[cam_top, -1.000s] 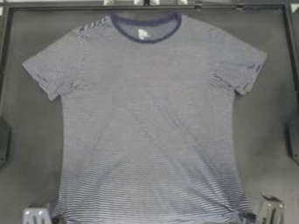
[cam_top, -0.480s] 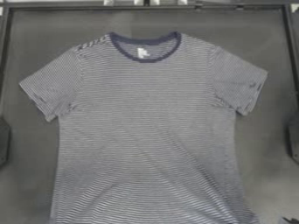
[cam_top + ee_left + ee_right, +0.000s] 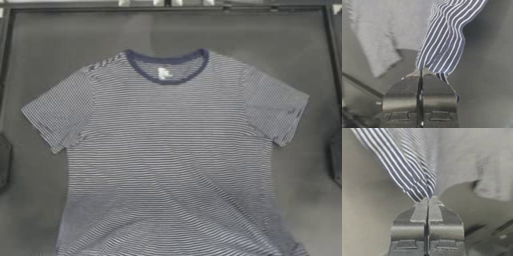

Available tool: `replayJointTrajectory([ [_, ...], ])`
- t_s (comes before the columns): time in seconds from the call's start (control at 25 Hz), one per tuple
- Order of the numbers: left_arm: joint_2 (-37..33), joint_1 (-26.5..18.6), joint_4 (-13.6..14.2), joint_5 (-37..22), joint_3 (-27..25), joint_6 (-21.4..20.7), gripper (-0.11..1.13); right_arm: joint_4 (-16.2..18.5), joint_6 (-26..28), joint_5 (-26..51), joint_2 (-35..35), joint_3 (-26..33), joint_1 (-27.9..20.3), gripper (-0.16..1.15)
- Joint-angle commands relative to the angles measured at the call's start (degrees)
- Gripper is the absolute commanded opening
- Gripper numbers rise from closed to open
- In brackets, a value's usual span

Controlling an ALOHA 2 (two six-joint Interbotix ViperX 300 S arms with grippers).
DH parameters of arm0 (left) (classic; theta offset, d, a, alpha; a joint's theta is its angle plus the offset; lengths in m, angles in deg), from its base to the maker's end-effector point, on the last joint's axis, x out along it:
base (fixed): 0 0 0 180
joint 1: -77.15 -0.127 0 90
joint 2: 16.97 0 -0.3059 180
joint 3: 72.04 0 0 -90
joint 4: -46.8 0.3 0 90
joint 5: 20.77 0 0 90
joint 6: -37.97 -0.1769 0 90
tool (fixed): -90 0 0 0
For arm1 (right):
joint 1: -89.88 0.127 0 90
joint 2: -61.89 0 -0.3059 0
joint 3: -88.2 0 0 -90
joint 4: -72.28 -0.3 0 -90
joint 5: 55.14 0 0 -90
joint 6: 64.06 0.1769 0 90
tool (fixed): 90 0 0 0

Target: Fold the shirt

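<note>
Top view: soft navy-and-white striped short-sleeved T-shirt lies flat, front up, on the dark table, solid navy crew collar toward the far edge, small white neck label inside it. Both sleeves spread out to the sides; hem runs out of view at the near edge. Neither gripper shows in this view.

Left wrist view: left gripper, fingers pressed together, pinching a bunched strip of striped fabric that rises taut from the tips. Right wrist view: right gripper same, fingers closed tight on a gathered fold of stripes. Which part of the shirt each holds is not directly visible; likely the two hem corners, since those lie beyond the near edge of the top view.

Step, as judged: shirt laid out and smoothed, both grips set, fold not yet made. Next move calls for both arms lifting evenly and carrying the held edge toward the collar, keeping tension equal so the soft cloth doesn't skew or bunch.
</note>
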Motion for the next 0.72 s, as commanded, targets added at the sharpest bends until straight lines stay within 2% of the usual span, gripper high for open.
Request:
replayJointTrajectory([
  [0.04,-6.2,-2.5,1.8,-1.0,-0.6,-2.9,0.05,3.8,-4.0,1.8,4.0,0.0,-1.8,0.06],
  [0.32,-12.7,-7.1,5.3,-1.0,-6.1,-8.0,0.05,5.9,-7.9,0.7,11.3,-7.0,-6.6,0.06],
  [0.48,-18.3,-10.1,5.8,-1.1,-11.0,-8.3,0.05,7.5,-9.4,-2.4,16.7,-12.2,-9.7,0.06],
  [0.72,-25.7,-14.6,7.6,-0.5,-17.9,-8.4,0.05,7.2,-9.8,-9.8,24.3,-20.9,-16.4,0.06],
])
